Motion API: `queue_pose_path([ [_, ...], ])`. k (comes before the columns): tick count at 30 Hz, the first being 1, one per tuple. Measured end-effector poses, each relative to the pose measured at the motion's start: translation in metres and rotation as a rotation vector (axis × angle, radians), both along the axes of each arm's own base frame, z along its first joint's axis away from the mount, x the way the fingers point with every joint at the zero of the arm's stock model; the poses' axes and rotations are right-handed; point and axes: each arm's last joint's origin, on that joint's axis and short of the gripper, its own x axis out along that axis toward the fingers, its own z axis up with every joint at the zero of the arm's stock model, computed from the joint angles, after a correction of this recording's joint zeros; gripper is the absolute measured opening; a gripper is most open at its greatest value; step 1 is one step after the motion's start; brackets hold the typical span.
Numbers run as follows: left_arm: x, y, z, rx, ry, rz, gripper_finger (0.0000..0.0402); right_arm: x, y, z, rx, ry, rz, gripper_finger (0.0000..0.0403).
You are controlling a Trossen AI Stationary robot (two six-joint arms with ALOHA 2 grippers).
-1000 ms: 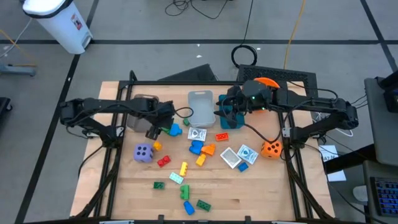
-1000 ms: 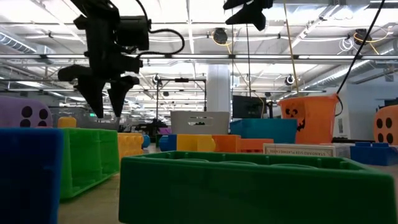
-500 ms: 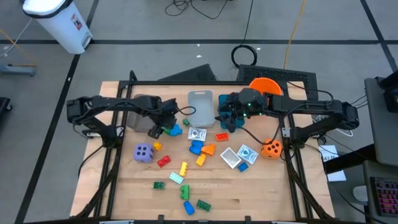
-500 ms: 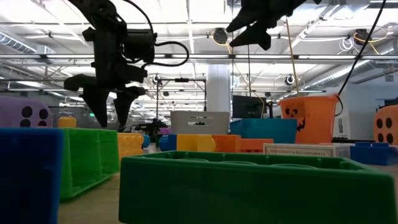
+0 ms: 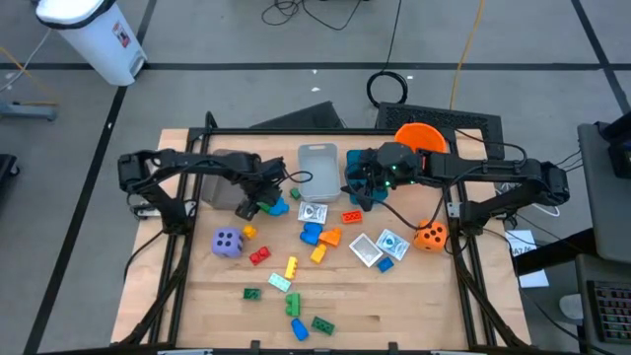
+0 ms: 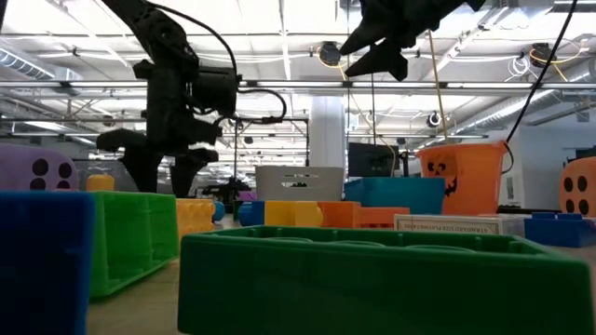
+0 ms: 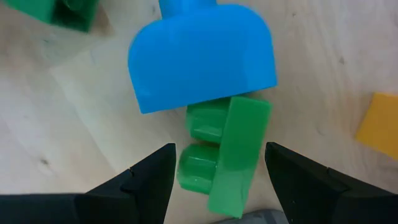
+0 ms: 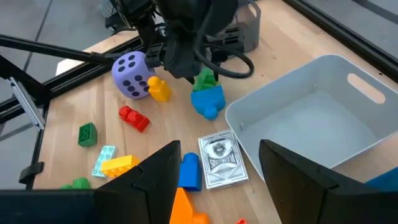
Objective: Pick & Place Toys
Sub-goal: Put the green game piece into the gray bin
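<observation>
1. Hovering low over the tabletop (image 5: 394, 306), the left claw (image 7: 217, 186) has its two fingers spread on either side of a green brick (image 7: 227, 155) without pinching it (a gap shows along both sides of the brick).
2. That green brick lies on the wood touching a blue toy piece (image 7: 202, 56), just beside the grey bin (image 5: 317, 170).
3. In the right wrist view the same pair shows as a green brick under the left arm's tip, with the blue piece next to it.
4. The right claw (image 8: 217, 168) hangs higher, above the teal bin; its fingers stand apart with nothing between them.
5. A purple dice (image 5: 228, 243) sits toward the left side of the tabletop, with a small yellow brick (image 5: 248, 232) and a red brick (image 5: 259, 255) near it.
6. An orange dice (image 5: 429, 236) rests near the right edge, well apart from the purple one.
7. Two white packets (image 5: 380, 247) lie between the orange dice and the central cluster of blue and orange bricks (image 5: 320, 237).
8. More green bricks (image 5: 296, 306) lie scattered toward the front edge.
9. An orange bucket (image 5: 419, 136) stands behind the right arm.
</observation>
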Motion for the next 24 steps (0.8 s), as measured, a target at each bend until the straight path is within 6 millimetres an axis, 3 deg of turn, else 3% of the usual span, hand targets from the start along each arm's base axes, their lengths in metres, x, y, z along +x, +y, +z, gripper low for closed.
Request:
queue_pose_path([
  [16, -0.0012, 0.0072, -0.0093, -0.015, 0.041, 0.033, 0.0256, 0.0000, 0.0001, 0.0000, 0.011, -0.001, -0.006, 0.0210],
  [24, -0.0010, 0.0072, -0.0093, -0.017, 0.041, 0.051, 0.0182, 0.0000, 0.0001, -0.0001, 0.010, 0.000, -0.005, 0.0210],
])
